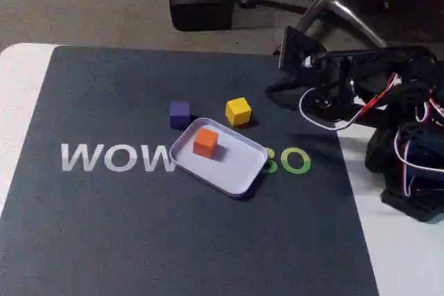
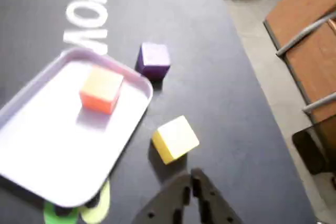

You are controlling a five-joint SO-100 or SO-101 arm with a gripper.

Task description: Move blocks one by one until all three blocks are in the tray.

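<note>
Fixed view: orange block [image 1: 205,141] sat in tray [image 1: 244,168]; purple block [image 1: 180,114] and yellow block [image 1: 238,111] lay just beyond its far rim, pincer [image 1: 286,86] to their right.

Wrist view: yellow block [image 2: 175,139] was nearest, just ahead of pincer [image 2: 193,174], which prob. was pressed together, empty.

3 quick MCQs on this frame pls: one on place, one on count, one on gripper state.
1. Where is the orange block?
A. in the tray
B. on the mat
C. in the gripper

2. How many blocks lie outside the tray?
A. none
B. one
C. two

3. What is the gripper holding?
A. yellow block
B. nothing
C. purple block

Key: 1 A, it sits on the tray floor. 2 C, the yellow block and purple block rest on the mat. 3 B, wrist view shows its tips together, short of the yellow block.
</note>
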